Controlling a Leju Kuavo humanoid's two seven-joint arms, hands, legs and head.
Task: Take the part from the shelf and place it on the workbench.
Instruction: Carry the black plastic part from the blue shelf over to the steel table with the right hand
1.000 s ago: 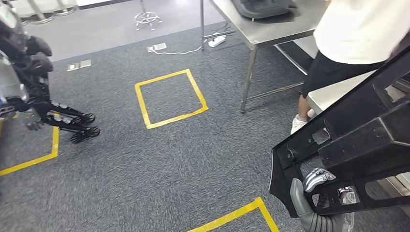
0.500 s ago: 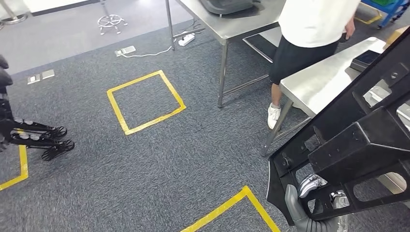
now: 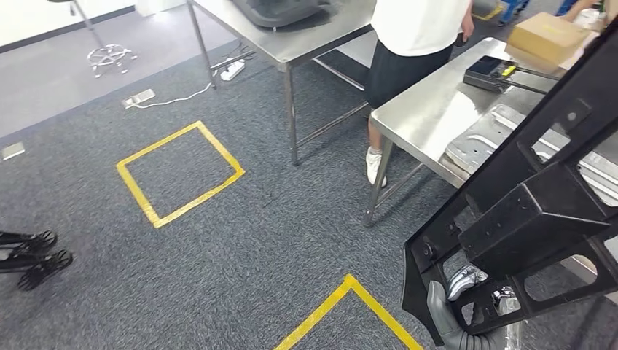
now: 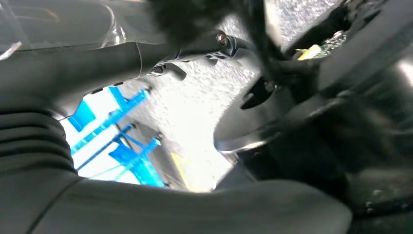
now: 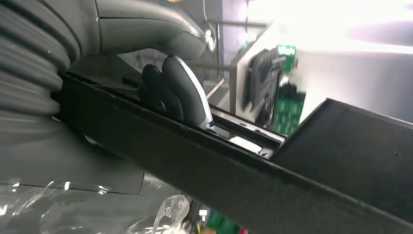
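Carrying the black part (image 3: pixel 536 211), the right hand (image 3: pixel 466 292) has its fingers hooked through the lower end; the long axis rises toward the desk (image 3: pixel 430 117) ahead-right. The left hand (image 4: pixel 97 146) grip cannot be told.

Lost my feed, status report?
Robot hand, the right one, grips black part. Left unclear. Part not yet on workbench. Person beside it.
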